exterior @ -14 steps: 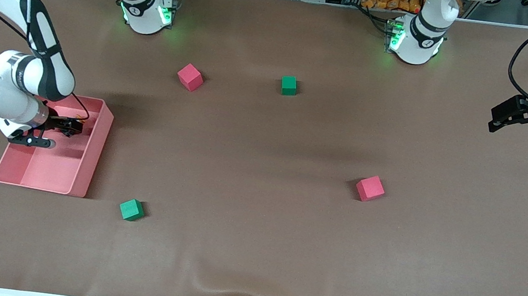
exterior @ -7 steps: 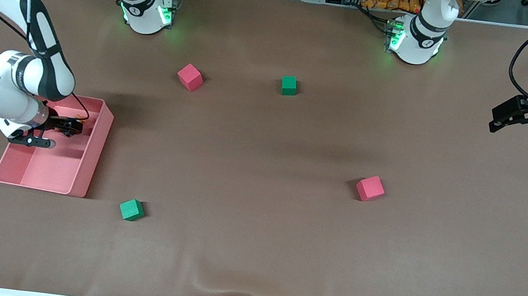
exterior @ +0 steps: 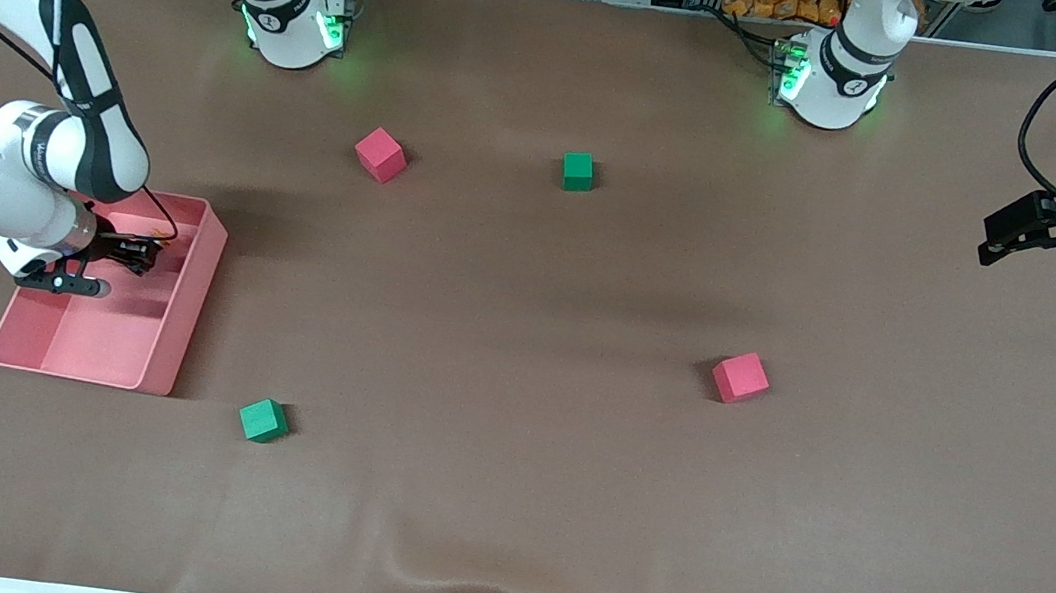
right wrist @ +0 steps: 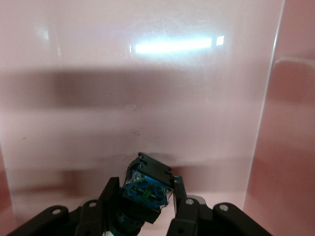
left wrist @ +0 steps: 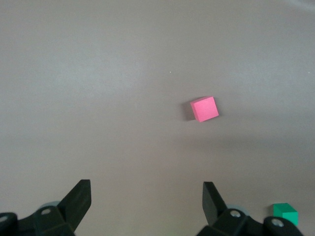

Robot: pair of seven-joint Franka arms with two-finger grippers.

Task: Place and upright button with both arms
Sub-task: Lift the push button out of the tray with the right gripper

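1. Right wrist view: my right gripper (right wrist: 145, 196) sits inside the pink tray (right wrist: 147, 98), fingers closed on the button (right wrist: 146, 187), whose black-and-blue body points away from the palm.
2. In the front view the right gripper (exterior: 135, 253) is low in the tray (exterior: 171, 333).
3. My left gripper (left wrist: 145, 201) waits, fingers wide apart and empty, over bare table at its own end; a pink cube (left wrist: 204, 108) lies out ahead of the fingertips.
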